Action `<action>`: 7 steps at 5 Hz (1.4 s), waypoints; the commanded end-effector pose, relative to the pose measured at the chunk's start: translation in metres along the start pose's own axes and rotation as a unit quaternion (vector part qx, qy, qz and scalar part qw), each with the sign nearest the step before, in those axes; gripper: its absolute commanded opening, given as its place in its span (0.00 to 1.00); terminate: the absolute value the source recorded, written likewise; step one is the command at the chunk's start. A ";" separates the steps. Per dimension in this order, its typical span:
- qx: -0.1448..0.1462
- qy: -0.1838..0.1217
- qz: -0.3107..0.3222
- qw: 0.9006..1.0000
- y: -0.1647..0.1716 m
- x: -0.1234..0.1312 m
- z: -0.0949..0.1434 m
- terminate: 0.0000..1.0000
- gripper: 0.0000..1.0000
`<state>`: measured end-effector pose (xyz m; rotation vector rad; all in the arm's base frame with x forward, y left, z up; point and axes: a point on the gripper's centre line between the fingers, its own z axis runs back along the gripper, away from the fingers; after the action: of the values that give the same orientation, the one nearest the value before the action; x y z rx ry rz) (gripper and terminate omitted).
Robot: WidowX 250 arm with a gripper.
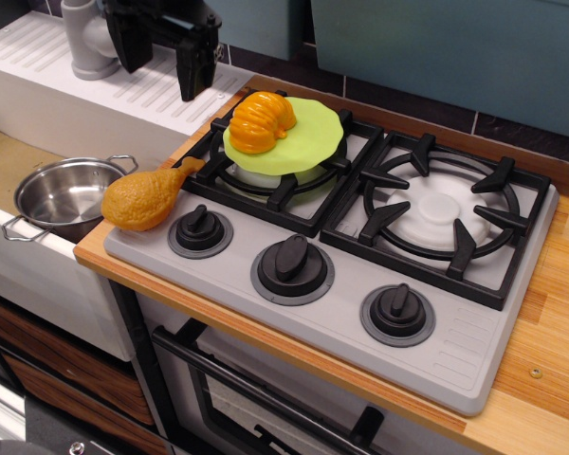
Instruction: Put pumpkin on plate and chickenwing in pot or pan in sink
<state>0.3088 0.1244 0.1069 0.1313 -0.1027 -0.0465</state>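
The orange ribbed pumpkin [261, 121] sits on the lime-green plate [299, 142], which rests on the stove's back left burner. The golden-brown chickenwing [147, 195] lies on the stove's front left corner, its bone end pointing toward the plate. The shiny steel pot [64, 195] stands empty in the beige-bottomed sink [2, 166], just left of the chickenwing. My black gripper [159, 68] hangs open and empty over the white drainboard at the top left, above and behind the chickenwing.
A grey faucet [87, 43] stands on the ridged drainboard [123, 90] beside the gripper. The grey stove [360, 275] has two black burner grates and three black knobs. A wooden counter [550, 379] surrounds it; a blue-grey wall is behind.
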 end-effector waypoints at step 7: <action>-0.024 -0.065 0.039 0.997 0.008 -0.010 -0.052 0.00 1.00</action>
<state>0.3005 0.1373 0.0456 0.0602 -0.2095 0.0173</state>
